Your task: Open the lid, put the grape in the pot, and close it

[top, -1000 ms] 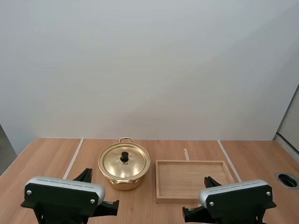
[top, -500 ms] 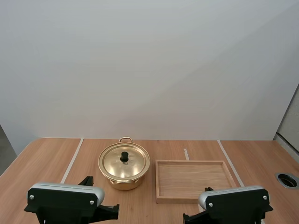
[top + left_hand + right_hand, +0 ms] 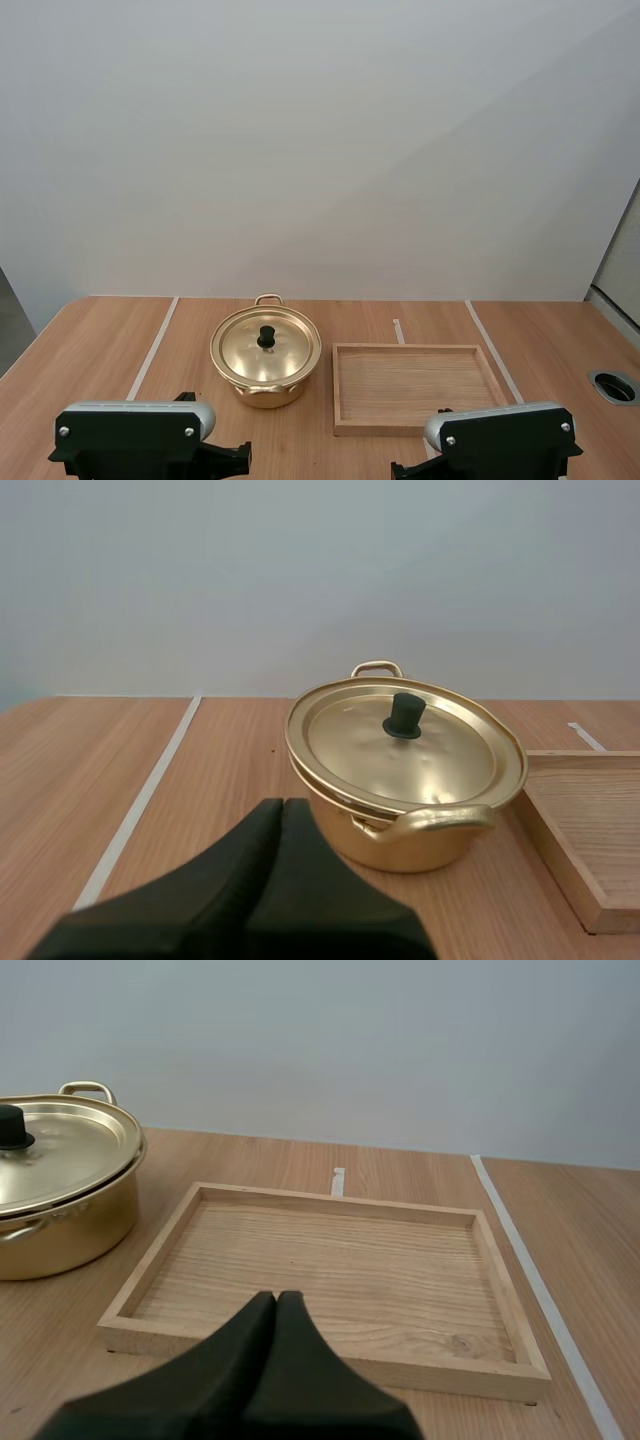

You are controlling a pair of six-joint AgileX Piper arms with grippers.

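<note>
1. The pot (image 3: 265, 392) is shiny gold; its lid (image 3: 288, 352) is the same polished gold; the knob (image 3: 266, 337) on it is black.
2. The wooden tray (image 3: 415, 385) is pale tan with fine grain lines.
3. The table (image 3: 90, 345) is a warmer reddish-brown wood grain; white tape strips (image 3: 155, 345) run across it.
4. The left gripper (image 3: 282, 804) and the right gripper (image 3: 276, 1298) are plain matte black.

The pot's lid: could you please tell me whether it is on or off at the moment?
On. The lid sits flat on the gold pot, its rim seated all round, black knob upright on top.
</note>
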